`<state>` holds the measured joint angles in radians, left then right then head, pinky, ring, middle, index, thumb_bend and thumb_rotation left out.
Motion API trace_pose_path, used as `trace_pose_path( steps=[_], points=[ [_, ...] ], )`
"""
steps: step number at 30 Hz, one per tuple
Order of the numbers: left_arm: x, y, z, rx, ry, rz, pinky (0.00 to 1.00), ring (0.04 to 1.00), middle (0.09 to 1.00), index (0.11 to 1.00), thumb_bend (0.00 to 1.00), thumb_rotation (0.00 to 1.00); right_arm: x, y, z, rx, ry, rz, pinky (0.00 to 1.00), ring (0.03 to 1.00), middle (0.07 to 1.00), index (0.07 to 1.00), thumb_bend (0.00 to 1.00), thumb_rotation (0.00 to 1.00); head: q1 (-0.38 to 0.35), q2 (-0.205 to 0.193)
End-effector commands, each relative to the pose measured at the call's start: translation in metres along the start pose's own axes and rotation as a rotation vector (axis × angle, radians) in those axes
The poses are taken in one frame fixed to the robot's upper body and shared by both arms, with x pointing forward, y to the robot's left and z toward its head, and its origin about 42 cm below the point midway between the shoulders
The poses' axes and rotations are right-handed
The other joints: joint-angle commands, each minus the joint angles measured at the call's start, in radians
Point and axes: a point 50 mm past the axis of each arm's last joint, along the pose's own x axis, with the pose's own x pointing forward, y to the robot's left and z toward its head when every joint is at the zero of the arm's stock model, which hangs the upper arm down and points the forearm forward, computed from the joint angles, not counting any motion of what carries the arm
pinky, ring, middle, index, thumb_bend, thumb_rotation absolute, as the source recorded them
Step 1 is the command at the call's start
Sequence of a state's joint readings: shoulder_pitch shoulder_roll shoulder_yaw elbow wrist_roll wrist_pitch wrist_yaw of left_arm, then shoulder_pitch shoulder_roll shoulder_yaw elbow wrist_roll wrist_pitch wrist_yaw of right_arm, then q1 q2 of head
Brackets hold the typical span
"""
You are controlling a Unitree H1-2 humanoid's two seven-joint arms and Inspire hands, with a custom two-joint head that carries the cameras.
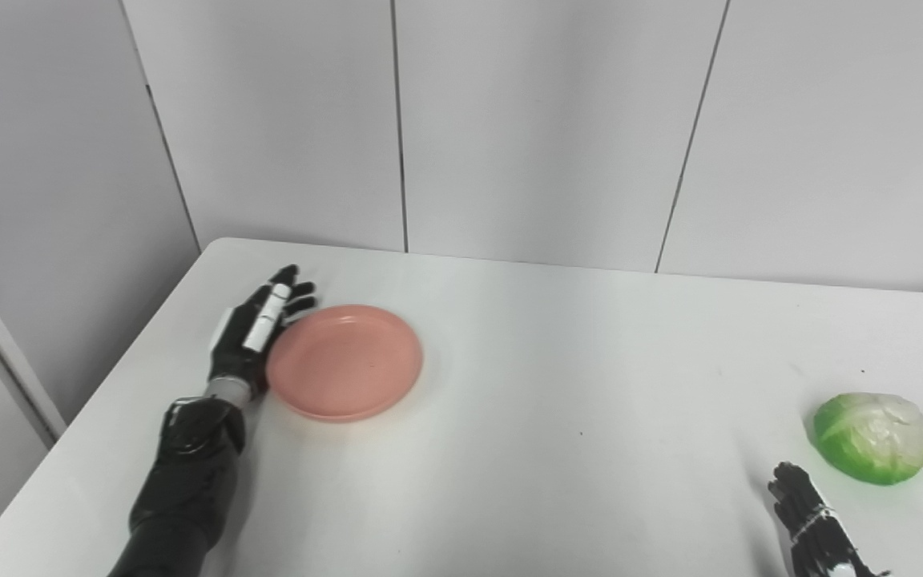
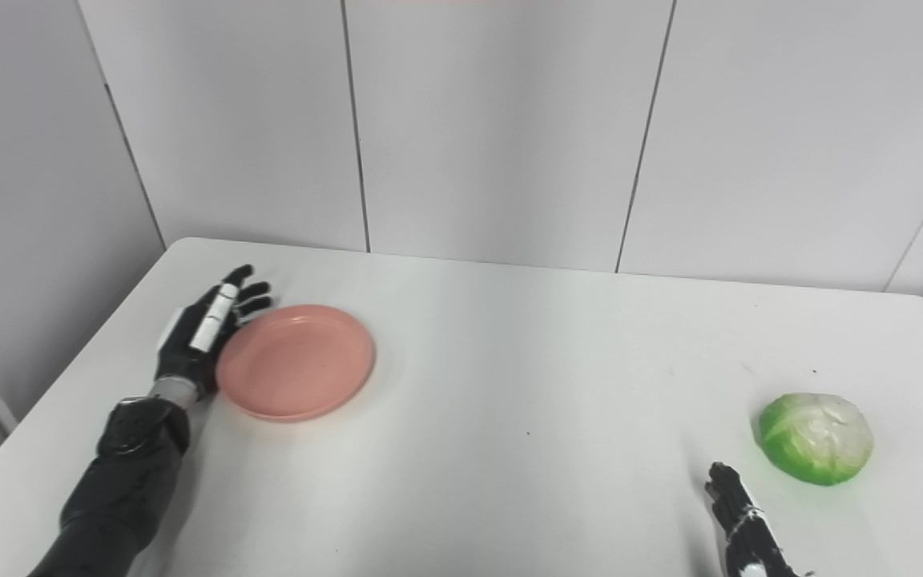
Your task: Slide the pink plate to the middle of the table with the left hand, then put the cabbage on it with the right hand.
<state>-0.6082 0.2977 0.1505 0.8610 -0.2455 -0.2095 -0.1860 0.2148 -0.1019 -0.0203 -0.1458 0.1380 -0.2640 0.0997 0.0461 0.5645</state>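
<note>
Left hand [image 1: 257, 336] lies edge-on against the left rim of the pink plate, fingers stretched out side by side toward the far wall, gripping nothing, so the step in hand looks like the sideways push of the plate. Under everything is the table [image 1: 558, 449], white and wide, with plenty of bare surface between the plate on the left and the cabbage on the right; the middle of it, where the plate belongs, lies well to the right of where the plate sits now. Next in size, the pink plate [image 1: 345, 361] rests flat, a shallow round dish with a low rim, touching the hand along its left edge. To push it well, the hand should probably stay low against the rim and press near the plate's centre line, since a push off to the near or far side would likely spin the plate away instead of sliding it straight. Smaller, the cabbage [image 1: 872, 437] sits near the right edge, apart from the plate. Just beside it on the near side, the right hand [image 1: 814, 521] waits at the picture's bottom edge, holding nothing; whether its fingers are spread or curled, I cannot tell.
</note>
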Motion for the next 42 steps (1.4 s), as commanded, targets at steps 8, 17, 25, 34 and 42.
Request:
trace_pose_path(
  steps=[8, 17, 25, 34, 42],
  points=[
    [0.018, -0.043, 0.006, 0.039, 0.009, -0.107, 0.62, 0.785, 0.794, 0.836, 0.73, 0.74, -0.001, 0.012, 0.000, 0.004, 0.011, 0.000, 0.97, 0.915, 0.909, 0.868, 0.91, 1.00, -0.036, 0.013],
    [0.022, -0.093, -0.004, -0.046, 0.045, -0.134, 0.65, 0.806, 0.806, 0.854, 0.72, 0.74, 0.000, 0.019, 0.001, -0.006, 0.005, 0.010, 0.96, 0.917, 0.903, 0.862, 0.92, 1.00, -0.081, 0.026],
    [0.016, -0.144, -0.013, -0.135, 0.090, -0.086, 0.64, 0.810, 0.830, 0.854, 0.75, 0.79, 0.004, 0.028, 0.003, -0.009, 0.000, 0.006, 0.96, 0.916, 0.899, 0.860, 0.93, 1.00, -0.114, 0.032],
    [0.002, -0.185, -0.016, -0.201, 0.127, -0.060, 0.73, 0.888, 0.902, 0.894, 0.73, 0.86, 0.009, 0.036, 0.004, -0.016, -0.004, 0.012, 0.96, 0.923, 0.898, 0.862, 0.93, 1.00, -0.164, 0.041],
    [-0.007, -0.207, -0.014, -0.185, 0.139, -0.071, 0.73, 0.890, 0.904, 0.893, 0.72, 0.87, 0.013, 0.045, 0.006, -0.020, -0.008, 0.013, 0.95, 0.904, 0.898, 0.862, 0.93, 1.00, -0.206, 0.046]
  ],
)
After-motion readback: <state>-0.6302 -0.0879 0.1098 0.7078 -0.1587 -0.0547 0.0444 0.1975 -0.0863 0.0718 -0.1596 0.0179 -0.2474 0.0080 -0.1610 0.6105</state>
